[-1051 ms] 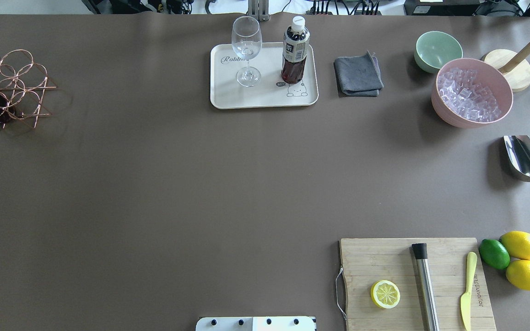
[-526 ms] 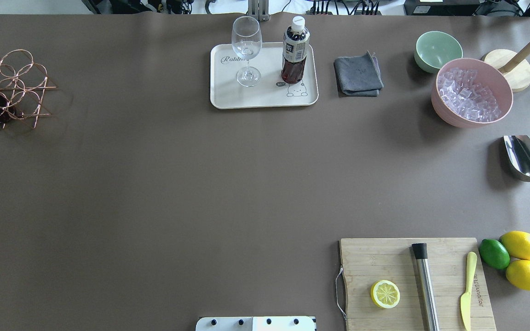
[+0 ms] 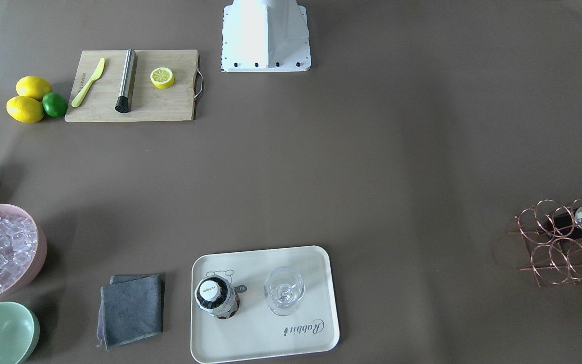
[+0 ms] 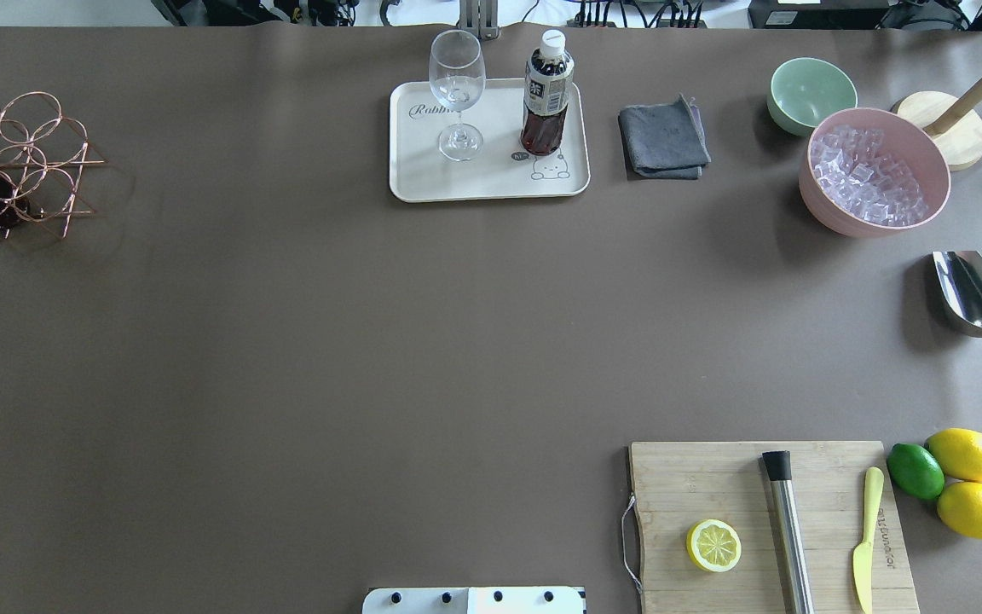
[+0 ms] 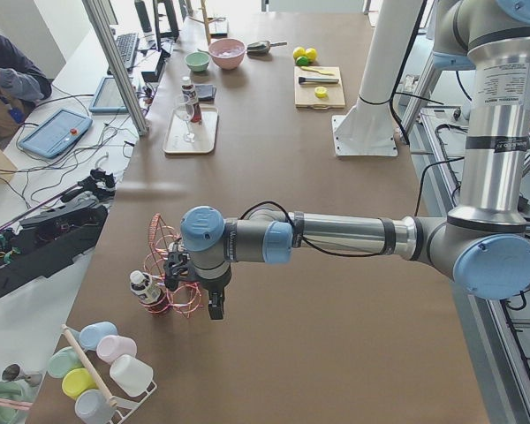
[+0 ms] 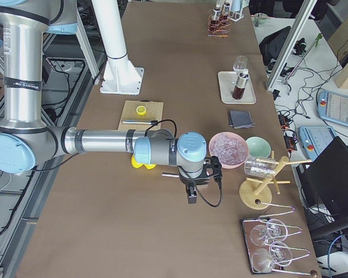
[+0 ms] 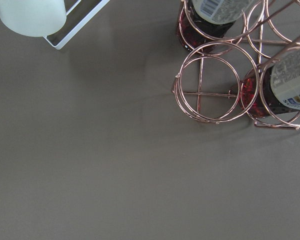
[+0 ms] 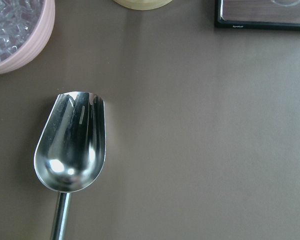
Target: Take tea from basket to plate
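One tea bottle (image 4: pixel 547 94) stands upright on the cream plate (image 4: pixel 423 175), next to a wine glass (image 4: pixel 457 89); it shows from above in the front view (image 3: pixel 215 298). The copper wire basket (image 4: pixel 26 158) at the table's left edge holds two more tea bottles, seen in the left wrist view (image 7: pixel 215 15) (image 7: pixel 290 82). My left gripper (image 5: pixel 214 305) hangs beside the basket (image 5: pixel 172 265); I cannot tell if it is open or shut. My right gripper (image 6: pixel 191 194) hangs over the table near the pink bowl; I cannot tell its state either.
A grey cloth (image 4: pixel 663 141), a mint-green bowl (image 4: pixel 811 94), a pink bowl of ice (image 4: pixel 875 170) and a steel scoop (image 4: pixel 977 298) lie at the right. A cutting board (image 4: pixel 764 520) with a lemon half, muddler and knife sits front right, with lemons and a lime (image 4: pixel 915 471) beside it.
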